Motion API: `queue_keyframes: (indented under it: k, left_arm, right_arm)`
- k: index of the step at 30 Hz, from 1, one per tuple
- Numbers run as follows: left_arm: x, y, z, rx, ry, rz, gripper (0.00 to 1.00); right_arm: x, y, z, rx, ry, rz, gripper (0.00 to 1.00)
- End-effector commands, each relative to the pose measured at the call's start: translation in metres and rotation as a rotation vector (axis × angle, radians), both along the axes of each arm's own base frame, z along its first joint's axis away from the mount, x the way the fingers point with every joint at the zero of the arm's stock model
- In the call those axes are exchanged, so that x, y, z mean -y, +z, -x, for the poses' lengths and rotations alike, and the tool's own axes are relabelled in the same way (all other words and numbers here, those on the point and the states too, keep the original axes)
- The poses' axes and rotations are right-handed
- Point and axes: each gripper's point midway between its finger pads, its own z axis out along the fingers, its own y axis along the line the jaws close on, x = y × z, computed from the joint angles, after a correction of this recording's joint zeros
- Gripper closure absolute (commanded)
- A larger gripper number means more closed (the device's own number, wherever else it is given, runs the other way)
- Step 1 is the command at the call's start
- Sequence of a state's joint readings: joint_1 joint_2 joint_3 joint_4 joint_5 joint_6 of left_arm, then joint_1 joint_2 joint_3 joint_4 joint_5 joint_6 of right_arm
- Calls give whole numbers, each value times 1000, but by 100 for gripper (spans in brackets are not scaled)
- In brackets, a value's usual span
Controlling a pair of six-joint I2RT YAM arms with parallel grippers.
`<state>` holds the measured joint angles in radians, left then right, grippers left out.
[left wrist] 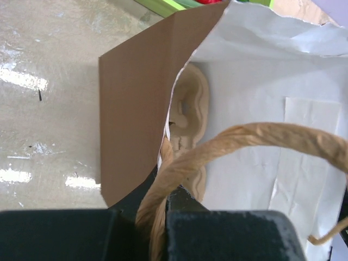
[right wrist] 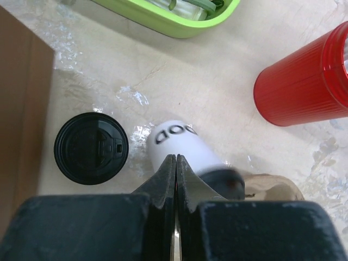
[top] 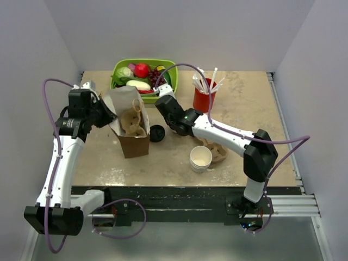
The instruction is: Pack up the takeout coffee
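takeout coffee (right wrist: 179, 144) lies tipped on the table (right wrist: 217, 81) by the right gripper (right wrist: 175, 159), closed on nothing; probably light, crushable, apt to roll, best pinched gently mid-wall; left gripper (left wrist: 163, 198) clamps the bag rim

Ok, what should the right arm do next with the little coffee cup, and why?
Probably open the right gripper and lower it around the takeout coffee. Its fingers are pressed shut with nothing between them, and the cup lies tipped on its side beyond the tips, beside the loose black lid.
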<state>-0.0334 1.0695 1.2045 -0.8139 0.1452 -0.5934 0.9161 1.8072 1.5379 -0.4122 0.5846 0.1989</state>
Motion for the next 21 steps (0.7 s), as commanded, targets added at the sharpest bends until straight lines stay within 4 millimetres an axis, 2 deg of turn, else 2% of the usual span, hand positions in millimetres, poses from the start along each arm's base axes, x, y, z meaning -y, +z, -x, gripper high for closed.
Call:
queue_keyframes:
  k: [1,3,7,8,9,11,12,13,14,17,18,20,21]
  left_arm:
    - [-1,20,-12,59,25,12,100]
    - [-6,18,-13,55,45,-8,100]
    - [-15,11,-16,30,71,-51,100]
    - [-16,8,-15,27,67,-67,100]
    - [-18,5,-15,20,76,-75,100]
    - [-17,-4,-15,2,63,-74,100]
    - [-15,-5,-14,-1,57,-70,100]
    - [-15,-9,-14,-12,57,-67,100]
    - [-16,-11,-14,-13,56,-71,100]
    - [-21,-11,-12,-10,80,-89,100]
    - [-24,-10,-12,-5,93,-97,100]
    - [-25,-10,-10,3,94,-100,100]
    - [-25,-10,-10,0,91,-99,100]
  right_arm:
    - [-3,10,-5,44,34,13,100]
    - [2,5,-6,34,-7,24,100]
    - [13,14,-7,42,-76,-9,100]
    - [18,21,-5,41,-89,-24,95]
    - [23,22,-4,33,-112,-47,86]
    - [25,22,6,-8,-76,-64,79]
    - [29,21,14,-25,-57,-69,67]
    - [30,18,19,-48,-26,-75,60]
    - [23,11,31,-106,58,-84,57]
    - [21,4,54,-123,324,8,45]
    - [15,-14,75,-151,551,80,40]
    - [14,-7,86,-94,706,123,34]
    - [14,-21,98,-85,848,178,32]
